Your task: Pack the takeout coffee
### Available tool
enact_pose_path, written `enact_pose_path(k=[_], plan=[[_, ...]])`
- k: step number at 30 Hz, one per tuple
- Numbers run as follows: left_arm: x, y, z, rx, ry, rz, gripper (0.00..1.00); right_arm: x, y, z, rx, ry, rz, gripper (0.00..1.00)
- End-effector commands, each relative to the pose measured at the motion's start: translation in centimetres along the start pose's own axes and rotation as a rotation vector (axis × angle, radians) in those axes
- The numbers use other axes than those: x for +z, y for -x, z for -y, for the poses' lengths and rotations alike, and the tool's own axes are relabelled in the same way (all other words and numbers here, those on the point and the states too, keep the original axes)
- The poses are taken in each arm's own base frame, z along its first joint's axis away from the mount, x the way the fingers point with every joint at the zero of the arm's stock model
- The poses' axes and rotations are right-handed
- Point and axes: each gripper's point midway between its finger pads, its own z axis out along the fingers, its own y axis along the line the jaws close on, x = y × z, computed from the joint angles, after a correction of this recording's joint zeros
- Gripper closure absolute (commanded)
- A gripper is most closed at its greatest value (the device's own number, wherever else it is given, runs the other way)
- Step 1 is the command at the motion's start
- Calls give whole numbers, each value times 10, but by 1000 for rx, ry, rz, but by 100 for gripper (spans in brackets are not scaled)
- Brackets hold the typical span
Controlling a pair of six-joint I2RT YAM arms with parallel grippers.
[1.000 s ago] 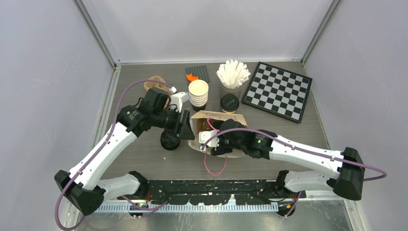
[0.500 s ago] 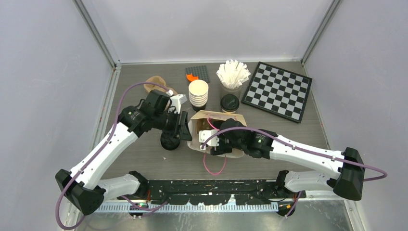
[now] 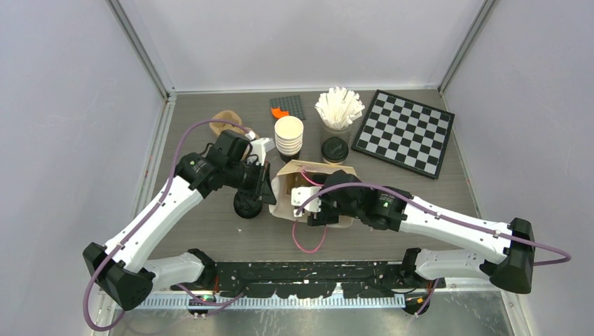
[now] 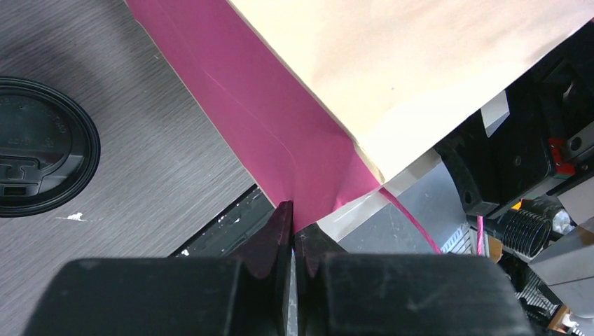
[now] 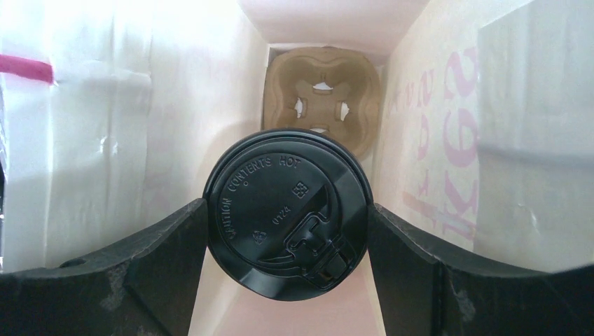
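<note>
Paper and thin plastic make the takeout coffee [image 5: 287,224] a light but touchy load: the cup wall would likely dent under a hard squeeze, the smooth black lid could slip or pop off, and any liquid inside would slosh if it tips, so the best hold is probably at the rim, where the lid stiffens the cup. The right gripper [image 5: 288,234] has it about there, its dark fingers [image 5: 157,262] clamped on opposite sides at lid level, inside the open paper bag [image 3: 336,171] near the middle of the table, a little toward the near edge. Only the round black lid shows, embossed with a hot-contents warning and a sip tab; the cup beneath is hidden. Deeper in the bag sits a brown pulp carrier [image 5: 322,87], and the cup appears short of it. The left gripper [image 4: 293,217] is pinched together on the bag's pink edge, seemingly holding the mouth open. A second lidded cup [image 3: 335,149] stands toward the far edge, just beside the straws [image 3: 339,108]; another black lid [image 4: 38,164] sits left of the bag, and I cannot tell whether a cup is under it
</note>
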Motion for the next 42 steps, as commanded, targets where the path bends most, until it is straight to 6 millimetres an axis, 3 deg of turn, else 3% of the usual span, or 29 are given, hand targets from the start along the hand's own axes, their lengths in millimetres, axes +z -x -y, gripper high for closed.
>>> enact_pose_path(k=[1, 9, 16, 31, 36, 42], plan=[[-6, 6, 13, 65, -55, 28, 96, -5, 21, 7, -12, -2, 65, 34], [-6, 3, 21, 55, -106, 22, 98, 23, 10, 10, -59, -54, 8, 35], [-6, 1, 24, 46, -125, 15, 97, 31, 5, 15, -85, -93, -7, 35], [-9, -4, 25, 53, -135, 15, 95, 29, -11, 17, -94, -142, -49, 35], [-6, -5, 21, 56, -123, 14, 94, 11, 4, 17, -83, -97, -6, 35], [-7, -7, 16, 73, -104, 7, 94, -5, -7, 17, -113, -103, -35, 35]])
